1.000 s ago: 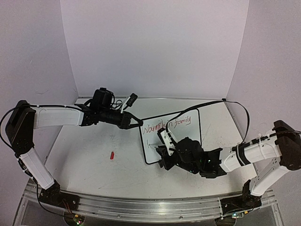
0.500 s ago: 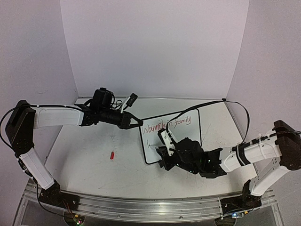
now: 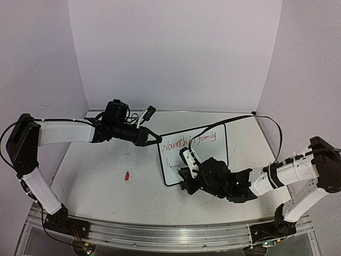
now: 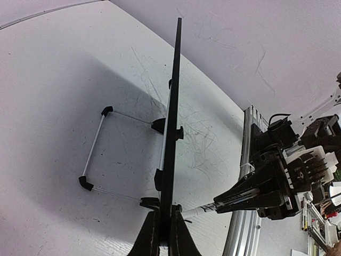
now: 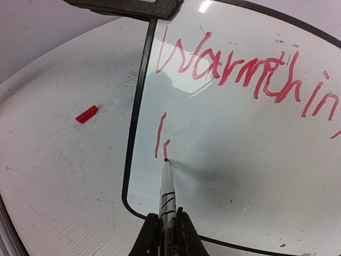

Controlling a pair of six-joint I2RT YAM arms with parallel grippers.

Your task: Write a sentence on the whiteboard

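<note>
two tools are at work here, and both are closed tight on something. the left tool (image 4: pixel 164 234) pinches the thin black frame of the whiteboard (image 3: pixel 216 152) at its upper left corner, the frame edge sandwiched between the fingers. the left wrist view shows the board edge-on, leaning on a wire stand (image 4: pixel 86 183) with black feet on the tabletop (image 3: pixel 101 170). the right tool (image 5: pixel 168 234) is clamped around the barrel of a marker (image 5: pixel 167 192), whose red tip touches the board's face at the left, under the first line. the whiteboard sits near the middle of the tabletop, between the two arms, its face turned up enough to be read from above. of the sentence (image 5: pixel 234 72), "warmth in family" runs along the top in red, and the second line has only one tall stroke and the start of another. i judge the board light, thin and stiff, with a glossy face that offers no grip, so the frame edge is the place to take hold. propped on so slim a stand, it would likely slide or rock under pen pressure without that pinch. the marker looks light, rigid and smooth, best held low on the barrel so the tip does not wander, and its tip probably wants only gentle pressure. a small red piece (image 3: pixel 127 175), perhaps the marker's cap, lies on the tabletop well to the left of the board.
</note>
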